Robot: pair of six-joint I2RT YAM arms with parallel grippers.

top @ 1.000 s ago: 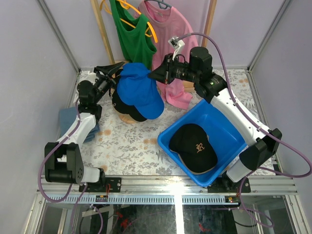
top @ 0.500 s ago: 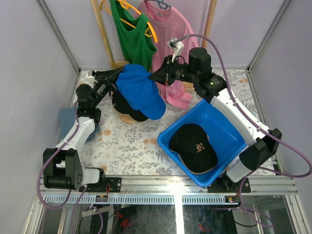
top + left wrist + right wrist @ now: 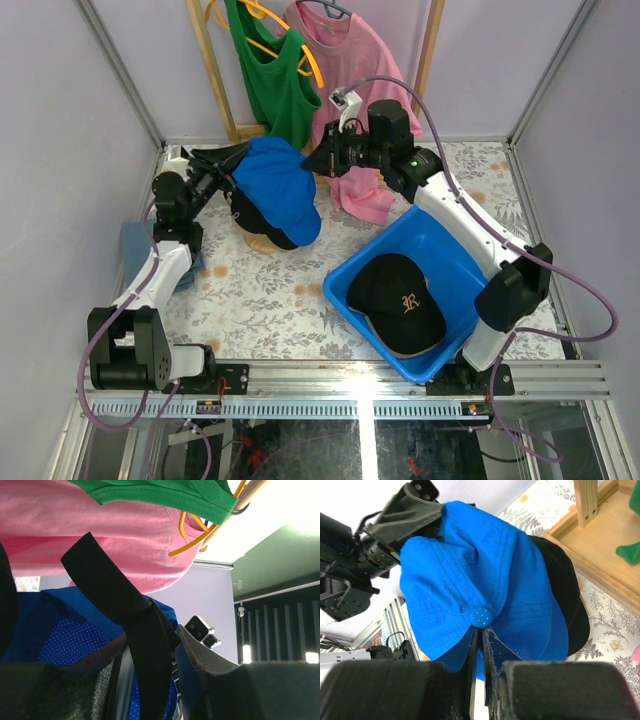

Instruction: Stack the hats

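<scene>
While the right claw (image 3: 480, 636) pinches the top of the blue hat (image 3: 465, 575), the left claw (image 3: 150, 645) seems to nip a black strap (image 3: 110, 580). The blue hat hangs over the black hat (image 3: 565, 600) at the back of the table (image 3: 260, 300). Next, I think: lower it snugly, then let go.

Most of black cap (image 3: 268, 237) hidden under blue cap (image 3: 278, 185). My left pads (image 3: 240, 690) blurred, cropped by bottom edge.
</scene>
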